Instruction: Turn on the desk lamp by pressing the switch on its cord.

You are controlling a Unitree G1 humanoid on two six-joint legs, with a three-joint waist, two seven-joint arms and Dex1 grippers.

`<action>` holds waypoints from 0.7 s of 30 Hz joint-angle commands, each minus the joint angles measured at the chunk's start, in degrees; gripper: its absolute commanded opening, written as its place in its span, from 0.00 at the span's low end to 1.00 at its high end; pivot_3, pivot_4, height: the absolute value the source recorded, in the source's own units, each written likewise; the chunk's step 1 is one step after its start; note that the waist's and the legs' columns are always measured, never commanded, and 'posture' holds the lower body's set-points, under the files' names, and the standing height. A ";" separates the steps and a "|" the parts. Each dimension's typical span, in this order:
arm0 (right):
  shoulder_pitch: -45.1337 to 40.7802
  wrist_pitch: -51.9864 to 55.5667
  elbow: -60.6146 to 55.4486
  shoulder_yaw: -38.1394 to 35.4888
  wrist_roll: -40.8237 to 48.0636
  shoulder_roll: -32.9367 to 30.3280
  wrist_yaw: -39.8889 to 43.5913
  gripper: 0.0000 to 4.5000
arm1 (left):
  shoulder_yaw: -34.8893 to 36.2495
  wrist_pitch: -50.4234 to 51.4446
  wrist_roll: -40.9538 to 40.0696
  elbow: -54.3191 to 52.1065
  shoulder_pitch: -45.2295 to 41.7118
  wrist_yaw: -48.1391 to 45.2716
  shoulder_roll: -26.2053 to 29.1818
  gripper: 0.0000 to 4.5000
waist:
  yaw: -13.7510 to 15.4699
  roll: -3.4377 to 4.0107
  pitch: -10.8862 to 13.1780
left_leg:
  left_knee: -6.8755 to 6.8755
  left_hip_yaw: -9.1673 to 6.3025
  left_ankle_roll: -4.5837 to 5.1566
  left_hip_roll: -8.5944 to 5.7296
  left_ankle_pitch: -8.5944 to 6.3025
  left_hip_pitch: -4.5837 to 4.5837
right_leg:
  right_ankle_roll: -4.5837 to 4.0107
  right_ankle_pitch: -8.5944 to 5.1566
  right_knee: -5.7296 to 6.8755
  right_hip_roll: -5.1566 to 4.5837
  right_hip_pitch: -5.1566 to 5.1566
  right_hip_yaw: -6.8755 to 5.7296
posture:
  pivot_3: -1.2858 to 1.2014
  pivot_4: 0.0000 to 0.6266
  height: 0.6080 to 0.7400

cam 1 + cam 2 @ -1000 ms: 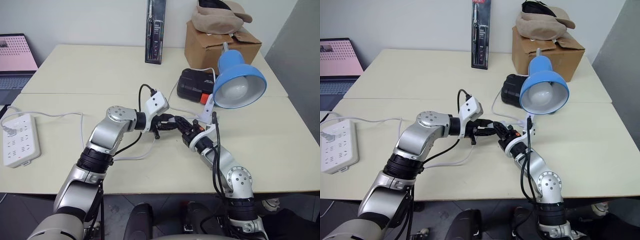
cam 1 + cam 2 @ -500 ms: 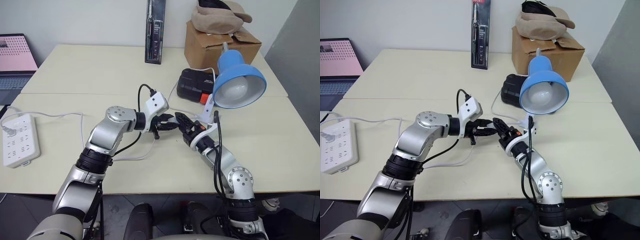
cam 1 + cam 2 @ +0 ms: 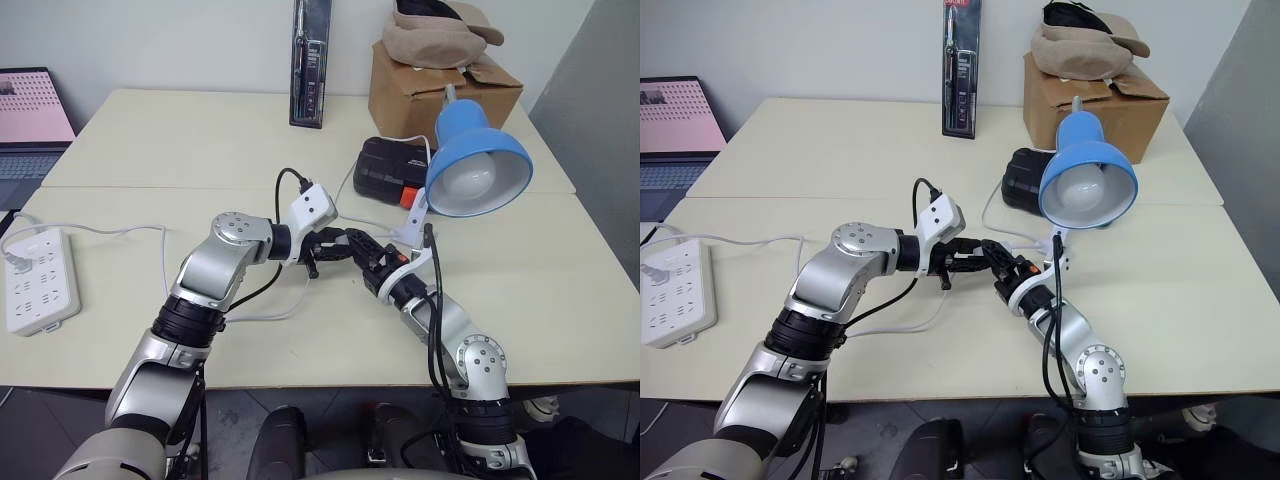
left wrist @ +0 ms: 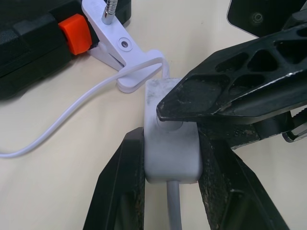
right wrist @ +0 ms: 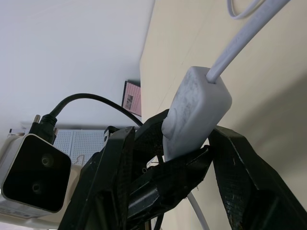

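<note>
Pressing the switch looks to be the step in hand, and the glossy blue dome-shaded desk lamp [image 3: 478,165] with its round white bulb appears unlit, so I judge a push is wanted next. Just beside the lamp's white clip base, the left gripper [image 4: 168,153] has its two black fingers closed on the sides of the small white rectangular inline switch [image 4: 171,143], holding it above the table. The right gripper [image 4: 192,100] is partly open, holding nothing, one fingertip over the switch's button. A thin white cord [image 4: 72,108] curves away towards the clip.
</note>
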 commanded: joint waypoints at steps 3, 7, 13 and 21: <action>0.91 -0.46 -2.75 0.36 1.51 4.13 -0.43 0.54 | 0.16 -1.08 0.05 -1.43 -0.28 0.35 0.47 0.25 | 0.00 0.00 0.00 | 0.00 0.00 0.00 0.00 0.00 0.00 | 0.00 0.00 0.00 0.00 0.00 0.00 | 0.52 0.24 1.00; 1.40 -0.59 -3.06 0.43 1.63 4.16 -0.77 0.54 | 0.11 -1.12 0.03 -1.58 -0.13 0.34 0.48 0.25 | -0.01 0.00 0.00 | 0.00 0.00 0.00 0.00 0.00 0.00 | 0.00 0.00 -0.01 0.00 0.00 0.00 | 0.52 0.24 1.00; 1.65 -0.93 -3.03 0.30 1.56 4.27 -0.91 0.54 | -0.08 -1.39 0.13 -1.53 -0.08 0.26 0.48 0.25 | -0.01 0.00 0.00 | 0.00 0.00 0.00 0.00 0.00 0.00 | 0.00 0.00 -0.01 0.00 0.00 0.00 | 0.52 0.24 1.00; 1.49 -0.96 -2.67 0.36 1.74 4.06 -1.15 0.46 | -0.20 -1.68 0.27 -1.26 -0.22 0.21 0.43 0.25 | -0.02 0.00 0.00 | -0.01 0.00 0.00 0.00 0.00 -0.01 | 0.00 0.00 -0.01 0.00 -0.01 0.00 | 0.52 0.24 1.00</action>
